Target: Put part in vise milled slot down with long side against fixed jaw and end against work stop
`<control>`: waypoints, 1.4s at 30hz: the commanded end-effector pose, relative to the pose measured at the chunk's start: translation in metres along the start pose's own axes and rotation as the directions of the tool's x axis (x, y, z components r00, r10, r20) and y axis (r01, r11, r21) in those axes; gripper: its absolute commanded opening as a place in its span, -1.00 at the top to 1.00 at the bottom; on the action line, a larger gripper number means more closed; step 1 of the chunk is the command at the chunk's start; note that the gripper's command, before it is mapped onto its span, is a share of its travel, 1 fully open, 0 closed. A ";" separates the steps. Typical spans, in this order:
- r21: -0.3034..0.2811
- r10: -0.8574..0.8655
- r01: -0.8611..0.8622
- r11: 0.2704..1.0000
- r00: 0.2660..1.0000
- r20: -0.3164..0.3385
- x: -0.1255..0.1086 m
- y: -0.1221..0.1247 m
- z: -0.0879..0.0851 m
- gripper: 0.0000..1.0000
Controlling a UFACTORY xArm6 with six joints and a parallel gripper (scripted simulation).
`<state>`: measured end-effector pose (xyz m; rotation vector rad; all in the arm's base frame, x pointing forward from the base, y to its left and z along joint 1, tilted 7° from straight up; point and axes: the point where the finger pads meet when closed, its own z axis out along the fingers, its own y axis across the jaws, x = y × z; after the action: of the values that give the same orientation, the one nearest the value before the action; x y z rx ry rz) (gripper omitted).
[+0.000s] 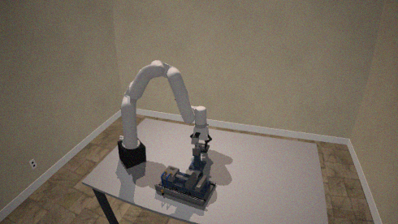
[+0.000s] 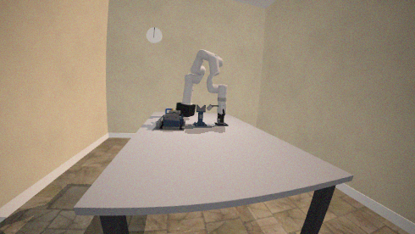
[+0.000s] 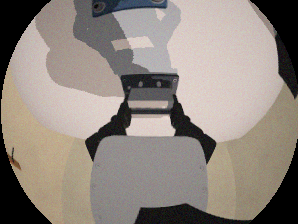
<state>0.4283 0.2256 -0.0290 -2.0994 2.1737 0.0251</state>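
My gripper [image 1: 201, 147] points straight down over the infeed plate [image 2: 221, 124] and is shut on the part [image 3: 150, 106], a light grey block. In the wrist view the black fingers press on the block's two sides, and the dark infeed plate [image 3: 149, 83] shows just beyond it. I cannot tell whether the part still touches the plate. The slot side is not visible. The vise [image 1: 184, 184] stands at the table's front edge, with blue and grey jaws standing open. It also shows in the exterior view [image 2: 173, 119].
The arm's black base [image 1: 131, 153] is at the table's left.
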 end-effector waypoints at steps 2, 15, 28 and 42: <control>0.004 0.000 0.000 1.000 1.000 0.002 -0.001 -0.002 -0.008 1.00; 0.004 0.000 0.000 1.000 1.000 0.002 -0.001 -0.001 -0.042 1.00; 0.004 0.000 0.000 1.000 1.000 0.002 -0.001 -0.001 -0.088 1.00; 0.004 0.000 0.000 1.000 1.000 0.002 -0.001 0.000 -0.142 1.00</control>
<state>0.4178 0.2135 0.0956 -2.1000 2.1747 0.0256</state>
